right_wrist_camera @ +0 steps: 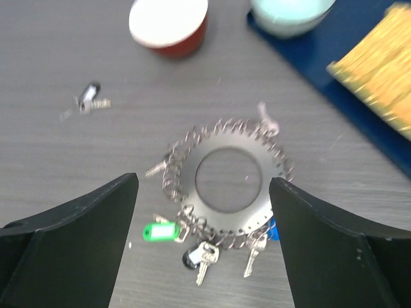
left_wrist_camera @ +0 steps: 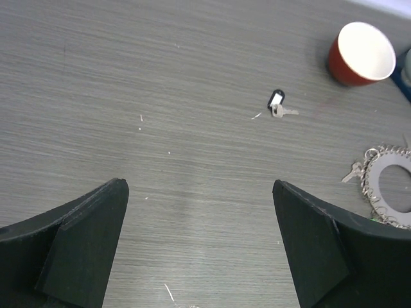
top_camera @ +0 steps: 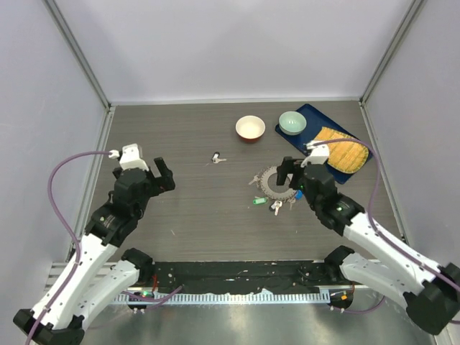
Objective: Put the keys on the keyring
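The keyring (top_camera: 277, 185) is a flat metal disc with a round hole, fringed with small rings and keys; it lies right of the table's middle. In the right wrist view the keyring (right_wrist_camera: 229, 180) carries a green tag (right_wrist_camera: 159, 231), a black-headed key (right_wrist_camera: 200, 258) and a blue tag (right_wrist_camera: 272, 227). A loose key with a black tag (top_camera: 217, 158) lies apart to its left; it also shows in the left wrist view (left_wrist_camera: 278, 104) and the right wrist view (right_wrist_camera: 90, 99). My right gripper (right_wrist_camera: 204, 192) is open above the keyring. My left gripper (left_wrist_camera: 200, 192) is open and empty over bare table.
A red bowl with white inside (top_camera: 250, 129) stands behind the keyring. A pale green bowl (top_camera: 292, 123) and a yellow cloth (top_camera: 342, 152) rest on a blue tray (top_camera: 313, 113) at the back right. Grey walls enclose the table.
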